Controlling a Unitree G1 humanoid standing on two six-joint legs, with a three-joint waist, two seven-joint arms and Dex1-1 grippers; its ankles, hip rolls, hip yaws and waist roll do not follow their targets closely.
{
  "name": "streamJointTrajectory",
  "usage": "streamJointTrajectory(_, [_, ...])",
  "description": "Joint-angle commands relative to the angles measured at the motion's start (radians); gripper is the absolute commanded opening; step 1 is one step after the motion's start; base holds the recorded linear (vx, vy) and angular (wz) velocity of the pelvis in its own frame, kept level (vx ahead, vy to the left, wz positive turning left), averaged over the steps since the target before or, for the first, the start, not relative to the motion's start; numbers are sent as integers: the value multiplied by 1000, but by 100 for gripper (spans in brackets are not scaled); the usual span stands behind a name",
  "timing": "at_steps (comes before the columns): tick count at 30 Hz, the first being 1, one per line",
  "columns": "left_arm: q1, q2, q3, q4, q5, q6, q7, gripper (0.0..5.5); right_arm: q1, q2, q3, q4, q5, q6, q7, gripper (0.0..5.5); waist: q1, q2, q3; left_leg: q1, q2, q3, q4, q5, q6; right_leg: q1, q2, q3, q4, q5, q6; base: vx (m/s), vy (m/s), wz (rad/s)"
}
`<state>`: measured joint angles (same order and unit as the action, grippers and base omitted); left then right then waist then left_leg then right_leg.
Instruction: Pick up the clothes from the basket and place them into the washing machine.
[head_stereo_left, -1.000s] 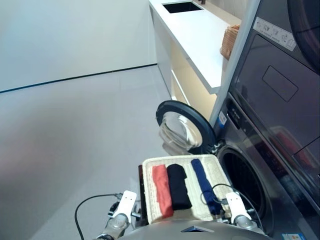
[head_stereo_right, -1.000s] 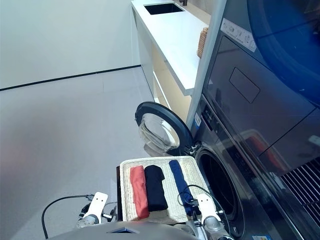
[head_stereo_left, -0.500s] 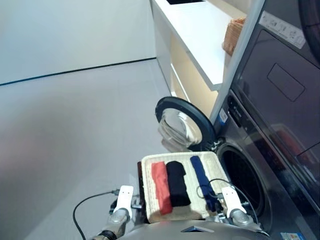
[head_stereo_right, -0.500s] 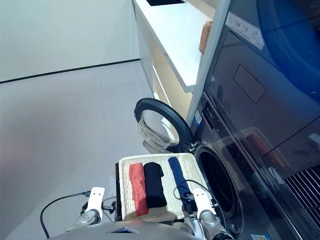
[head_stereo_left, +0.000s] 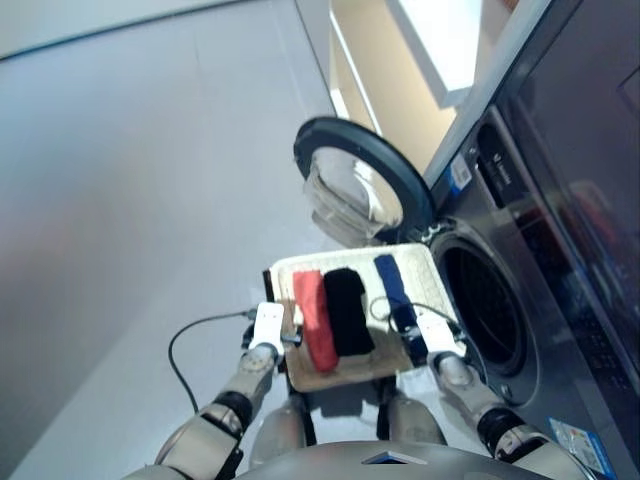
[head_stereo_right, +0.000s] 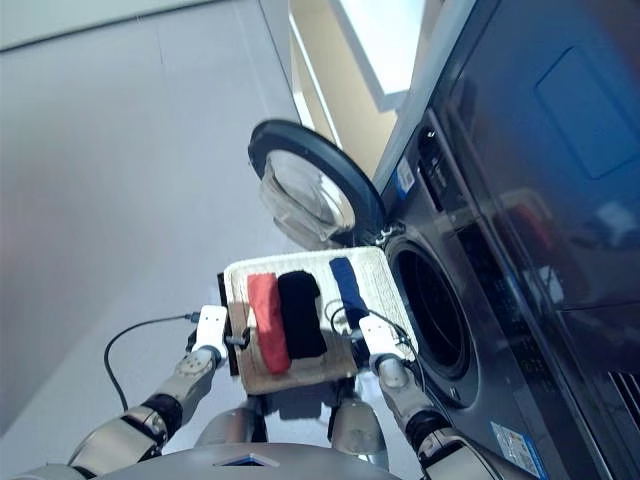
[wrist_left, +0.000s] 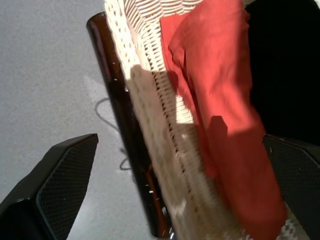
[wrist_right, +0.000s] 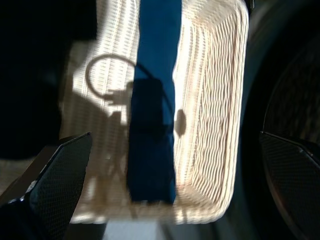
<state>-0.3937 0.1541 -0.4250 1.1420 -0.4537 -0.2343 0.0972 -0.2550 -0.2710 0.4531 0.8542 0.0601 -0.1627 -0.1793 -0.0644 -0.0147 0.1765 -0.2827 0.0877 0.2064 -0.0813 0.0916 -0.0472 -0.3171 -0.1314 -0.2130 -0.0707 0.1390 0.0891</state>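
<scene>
One washing machine (head_stereo_left: 500, 320) gapes just right of one basket (head_stereo_left: 425, 275), which holds three strips with long axes running away from the robot: coral (head_stereo_left: 316, 318), black (head_stereo_left: 346, 308), navy (head_stereo_left: 396, 292). Navy lies straight beyond the released right pincer (wrist_right: 165, 220), nearer than the left pincer (wrist_left: 165, 200), also released, straddling the coral-side rim

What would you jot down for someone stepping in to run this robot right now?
Left claw: open, empty, over the basket edge by the coral red garment.
Right claw: open, empty, above the navy blue garment.
All three clothes, with the black garment in the middle, lie in the basket in front of the washing machine, whose door is open.
Done: nothing loaded.
Left: move all three into the drum.
</scene>
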Motion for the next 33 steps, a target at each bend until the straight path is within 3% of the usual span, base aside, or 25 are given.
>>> streamJointTrajectory(1, [-109, 2, 20, 22, -39, -43, 37, 550, -70, -3, 21, -92, -25, -50, -46, 550, -18, -46, 39, -82, -27, 3, 24, 16, -19, -107, -8, -19, 23, 79, 54, -55, -28, -141])
streamJointTrajectory(4, [-163, 13, 24, 21, -45, -47, 60, 550, -115, -3, 30, -116, -27, -61, -66, 550, -30, -56, 50, -177, -23, -2, 106, -2, -17, -189, -16, -20, 79, 72, 47, -48, -24, -65])
streamJointTrajectory(5, [-176, 18, 27, 29, -45, -45, 63, 550, -129, -1, 34, -113, -24, -63, -70, 550, -32, -51, 52, -194, -16, -12, 130, -34, -23, -207, -9, -13, 102, 50, 53, 0, 0, 0])
streamJointTrajectory(6, [-177, 18, 27, 30, -45, -45, 63, 550, -130, -1, 35, -113, -24, -63, -70, 550, -32, -51, 50, -197, -15, -13, 133, -35, -23, -210, -10, -13, 103, 50, 53, 0, 0, 0])
streamJointTrajectory(12, [-243, 53, 44, 30, -52, -46, 87, 550, -184, 7, 52, -144, -15, -79, -94, 550, -55, -49, 37, -359, 4, -19, 246, -87, -16, -365, -16, 5, 190, 23, 46, 0, 0, 0])
streamJointTrajectory(17, [-281, 72, 34, 33, -19, -49, 115, 550, -214, 19, 75, -135, -22, -84, -102, 550, -63, -43, 33, -402, 8, -20, 255, -94, -11, -419, -14, 12, 208, 15, 43, 0, 0, 0])
streamJointTrajectory(22, [-347, 93, -14, 48, 154, -42, 237, 550, -236, 30, 105, -137, -31, -101, -119, 550, -75, -35, 35, -446, 6, -29, 266, -101, -7, -476, -14, 21, 237, 2, 37, 0, 0, 0])
streamJointTrajectory(30, [-392, 106, -3, 69, 122, -47, 250, 550, -240, 33, 113, -176, -15, -124, -123, 550, -89, -34, 28, -494, 6, -38, 246, -94, -8, -534, -9, 30, 232, 7, 37, 0, 0, 0])
streamJointTrajectory(33, [-419, 127, -20, 65, 180, -39, 283, 550, -244, 28, 112, -201, -13, -132, -130, 550, -94, -33, 31, -510, 6, -40, 235, -87, -8, -549, -8, 30, 225, 12, 39, 0, 0, 0])
